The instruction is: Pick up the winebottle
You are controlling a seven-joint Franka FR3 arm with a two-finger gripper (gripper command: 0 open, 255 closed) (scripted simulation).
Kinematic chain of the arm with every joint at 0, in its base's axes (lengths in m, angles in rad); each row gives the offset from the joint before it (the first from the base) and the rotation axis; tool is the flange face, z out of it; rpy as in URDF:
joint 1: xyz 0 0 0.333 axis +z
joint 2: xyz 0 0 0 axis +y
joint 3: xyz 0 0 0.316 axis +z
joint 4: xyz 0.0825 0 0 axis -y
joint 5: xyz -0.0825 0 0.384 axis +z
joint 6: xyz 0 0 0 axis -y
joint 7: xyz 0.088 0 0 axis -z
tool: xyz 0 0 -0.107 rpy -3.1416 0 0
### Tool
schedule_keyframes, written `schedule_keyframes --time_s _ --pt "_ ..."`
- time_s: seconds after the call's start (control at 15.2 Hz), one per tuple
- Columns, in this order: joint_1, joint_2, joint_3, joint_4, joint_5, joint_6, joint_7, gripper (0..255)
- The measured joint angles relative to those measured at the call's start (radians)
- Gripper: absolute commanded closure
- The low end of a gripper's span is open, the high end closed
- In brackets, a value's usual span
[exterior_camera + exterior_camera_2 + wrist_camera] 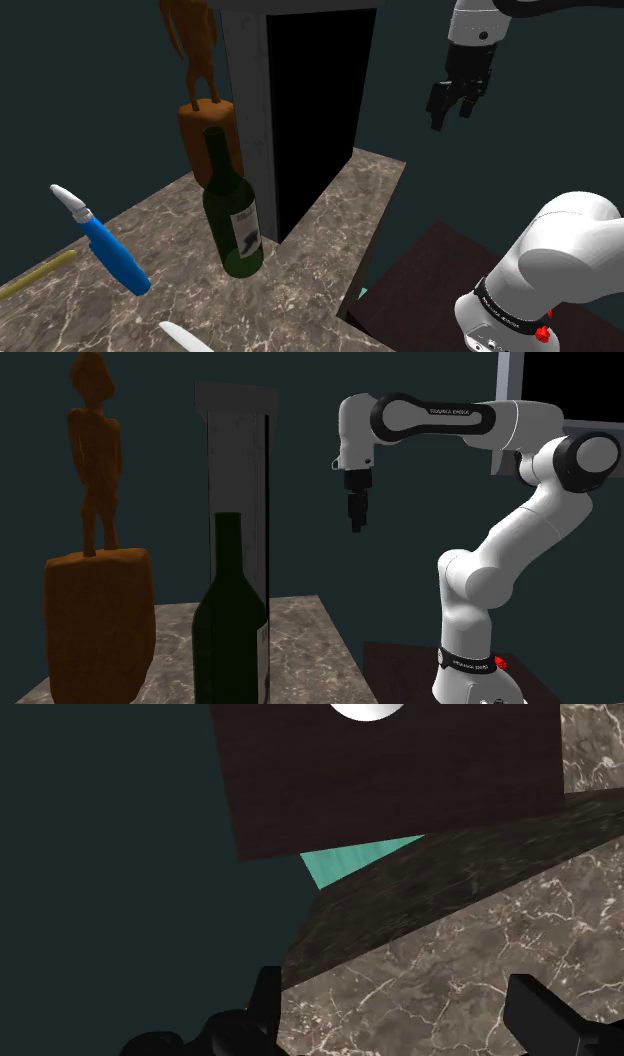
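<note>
The gripper (452, 117) hangs high above the marble counter (335, 225), near the edge by the stand. Its fingers point down, spread apart, with nothing between them. The wine bottle (232, 215), dark green with a white label, stands upright on the counter, just in front of the brown statue (205, 110) and beside the grey column (245, 90). From the gripper it's well apart, lower and off to the shoulder view's left. With that long axis vertical, the hand likely needs to cross over, drop, and close in on the bottle from the side.
</note>
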Motion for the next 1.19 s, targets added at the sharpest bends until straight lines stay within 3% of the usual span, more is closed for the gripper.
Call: schedule_keyframes --time_s 0.4,1.19 --pt "0.026 0.045 0.076 0.033 0.074 0.015 0.090 0" --pt "0.072 0.277 0.300 0.254 0.231 0.067 0.364 0"
